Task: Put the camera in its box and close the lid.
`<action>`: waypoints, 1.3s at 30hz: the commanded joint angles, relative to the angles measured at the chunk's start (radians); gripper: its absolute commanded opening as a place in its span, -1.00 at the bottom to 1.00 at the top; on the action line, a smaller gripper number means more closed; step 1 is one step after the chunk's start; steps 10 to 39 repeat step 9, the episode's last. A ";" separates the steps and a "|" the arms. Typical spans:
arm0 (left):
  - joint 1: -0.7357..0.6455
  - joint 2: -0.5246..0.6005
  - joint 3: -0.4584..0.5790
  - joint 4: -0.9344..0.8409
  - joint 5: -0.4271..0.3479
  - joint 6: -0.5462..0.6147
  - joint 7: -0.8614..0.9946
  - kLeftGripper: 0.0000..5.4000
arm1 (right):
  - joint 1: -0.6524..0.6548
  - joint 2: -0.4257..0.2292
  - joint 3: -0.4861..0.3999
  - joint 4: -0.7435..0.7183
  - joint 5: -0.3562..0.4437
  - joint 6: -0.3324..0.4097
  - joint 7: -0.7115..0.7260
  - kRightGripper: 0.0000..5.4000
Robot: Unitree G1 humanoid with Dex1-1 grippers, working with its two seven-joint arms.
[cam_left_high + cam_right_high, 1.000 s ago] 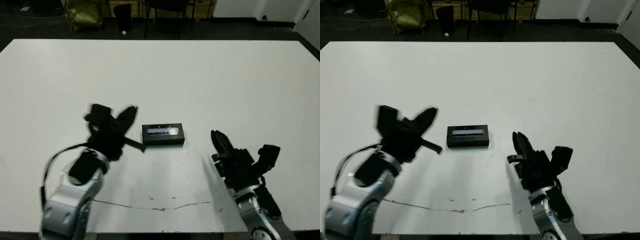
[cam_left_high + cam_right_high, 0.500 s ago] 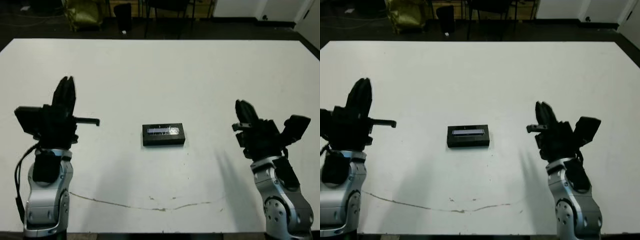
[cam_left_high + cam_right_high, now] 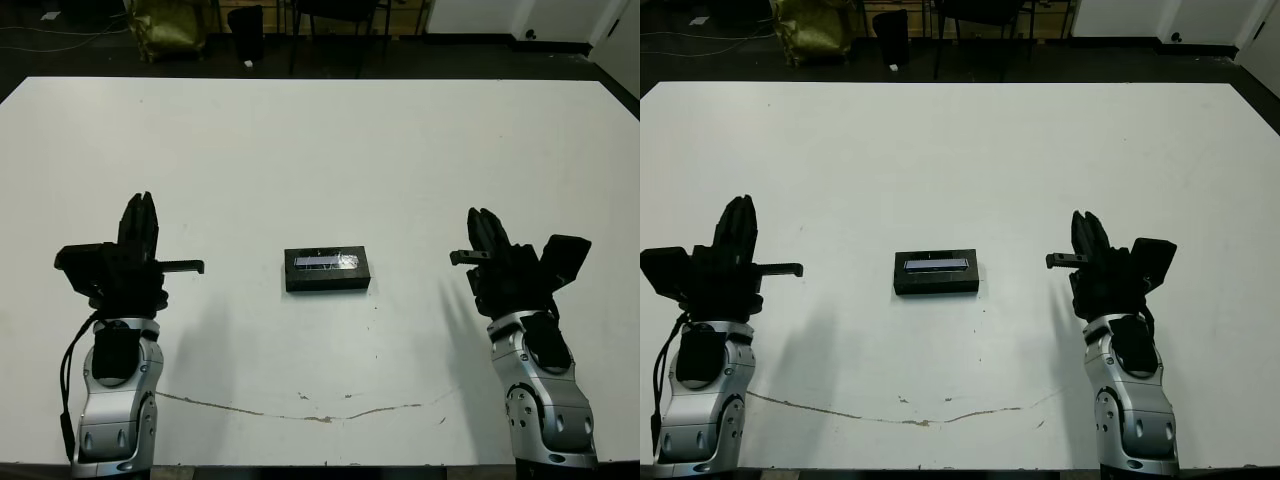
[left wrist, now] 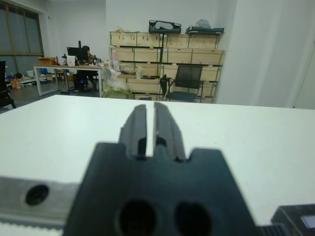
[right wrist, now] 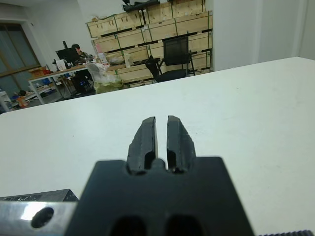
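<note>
While both end effectors stay pressed together, the lid covers the box.

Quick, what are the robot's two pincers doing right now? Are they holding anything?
Left pincer: closed, holding nothing, raised off to the side of the box.
Right pincer: closed, holding nothing, raised on the other side of the box.

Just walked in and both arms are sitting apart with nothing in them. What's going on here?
Nothing is being handled right now. The box sits in the middle of the white table with its lid on, silvery strip up. The left tool and right tool are held up on either side of it, well clear, both shut and empty. The camera isn't visible, so presumably it is inside.
</note>
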 commanded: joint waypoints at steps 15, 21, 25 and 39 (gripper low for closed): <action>0.029 0.028 -0.046 -0.041 0.012 0.140 -0.017 -0.99 | 0.007 -0.015 0.025 0.010 -0.040 0.017 0.004 -1.00; 0.029 0.028 -0.046 -0.041 0.012 0.140 -0.017 -0.99 | 0.007 -0.015 0.025 0.010 -0.040 0.017 0.004 -1.00; 0.029 0.028 -0.046 -0.041 0.012 0.140 -0.017 -0.99 | 0.007 -0.015 0.025 0.010 -0.040 0.017 0.004 -1.00; 0.029 0.028 -0.046 -0.041 0.012 0.140 -0.017 -0.99 | 0.007 -0.015 0.025 0.010 -0.040 0.017 0.004 -1.00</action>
